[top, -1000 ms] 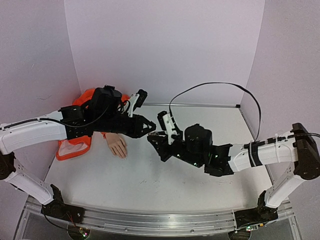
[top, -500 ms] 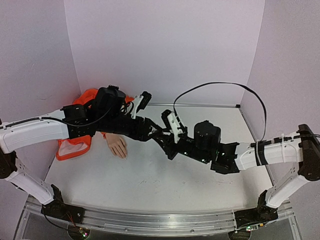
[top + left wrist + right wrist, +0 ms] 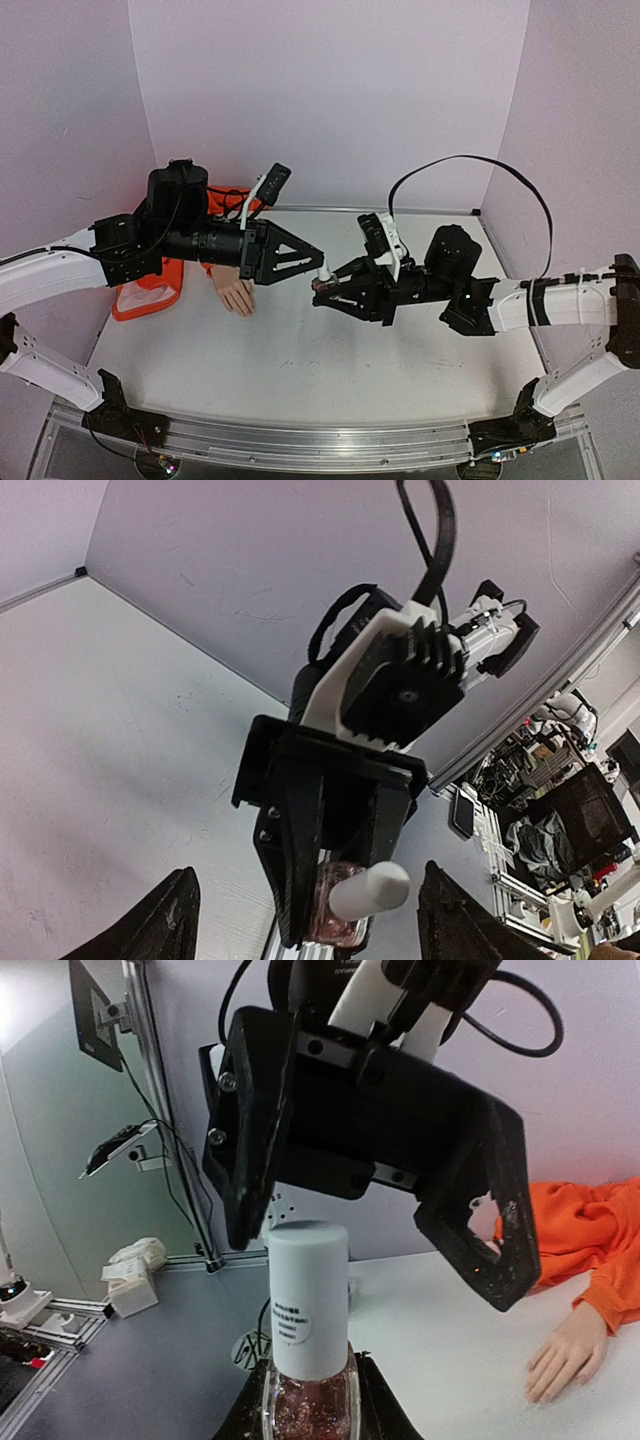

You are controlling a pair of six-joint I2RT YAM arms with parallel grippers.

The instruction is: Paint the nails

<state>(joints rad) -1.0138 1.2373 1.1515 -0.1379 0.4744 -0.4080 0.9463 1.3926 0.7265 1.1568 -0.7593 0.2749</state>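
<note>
While the right gripper (image 3: 326, 290) stays out of the painting itself, its jaws are clamped on the body of a small glass nail-polish bottle (image 3: 305, 1405) and carry it in mid-air above the table (image 3: 300, 370), near the centre in the top view. The bottle is held upright, presumably so that the white cylindrical cap (image 3: 308, 1300) faces the other arm and the pinkish, glittery polish stays clear of the neck.

The left gripper (image 3: 320, 266) reaches in from 9 o'clock. Its jaws stand wide apart, one on each side of the cap, and no contact with it shows in either wrist view. This placement reads as the set-up for closing on the cap and twisting it off, one arm bracing the bottle while the other turns. The cap sits on the bottle, so no brush is exposed and painting has not begun.

The mannequin hand (image 3: 237, 297) lies flat on the table at 9 o'clock from the bottle and well apart from it. Its fingers point toward 5 o'clock, and its orange sleeve (image 3: 140, 295) trails off toward 10 o'clock. Its nails are too small to make out.

A likely hazard is the smooth glass turning in the right jaws once the cap is twisted.
</note>
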